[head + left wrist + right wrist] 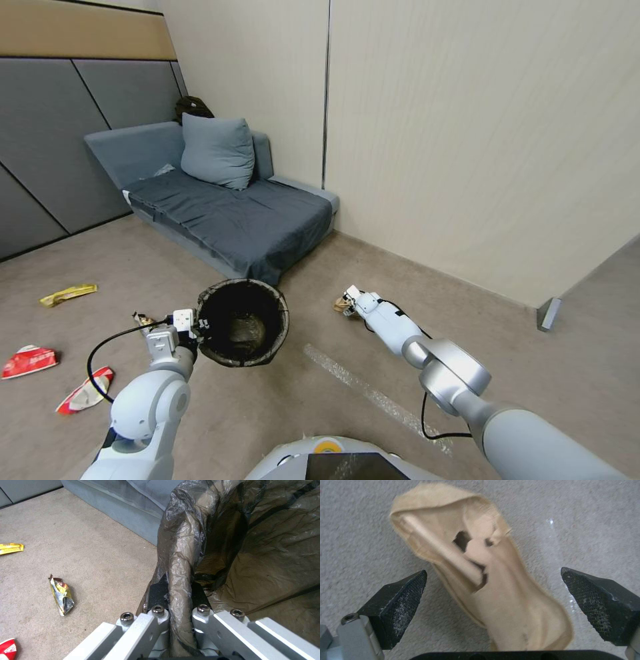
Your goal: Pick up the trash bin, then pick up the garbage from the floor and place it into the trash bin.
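On the carpet by the sofa (227,220) | my left end effector (179,597) clamps the bag-lined trash bin (243,322) rim | my right end effector (493,597) gapes wide around a torn tan scrap (480,575).

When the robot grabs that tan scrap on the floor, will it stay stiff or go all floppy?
Probably floppy: the tan scrap looks thin, creased and torn with holes, so it should crumple between the right tool's open fingers. It likely weighs very little, lying flat on the carpet. It may tear further if pinched near the holes.
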